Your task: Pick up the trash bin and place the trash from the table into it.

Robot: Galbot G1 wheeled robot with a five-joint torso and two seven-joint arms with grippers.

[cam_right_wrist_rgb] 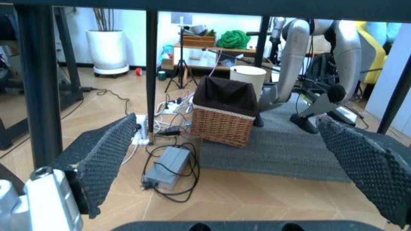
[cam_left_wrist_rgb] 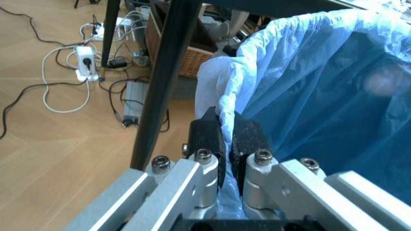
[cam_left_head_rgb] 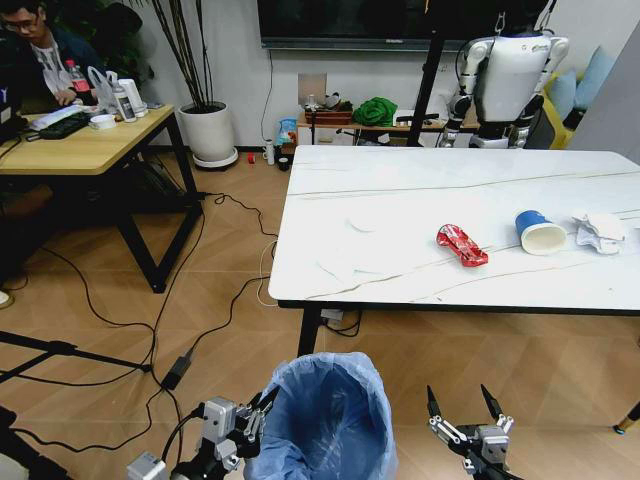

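A: Biggest first?
B: Table (cam_left_head_rgb: 400, 215), white marble top, black legs, ahead of the robot. Trash sits on its right part.
A: Bin?
B: Bin (cam_left_head_rgb: 325, 420), blue bag liner, low in head view, in front of the table's near edge, btwn the two arms. Left gripper (cam_left_head_rgb: 258, 408) is at its rim; wrist cam shows the fingers (cam_left_wrist_rgb: 207, 137) pinched tight on the bag edge.
A: Right gripper?
B: Right gripper (cam_left_head_rgb: 466, 402) just right of the bin, jaws spread wide, holding nothing, pads (cam_right_wrist_rgb: 103, 156) well apart.
A: Trash?
B: Cup (cam_left_head_rgb: 539, 232) on its side, paper (cam_left_head_rgb: 600, 231) just right of it, can (cam_left_head_rgb: 461, 245) to its left, all apart.
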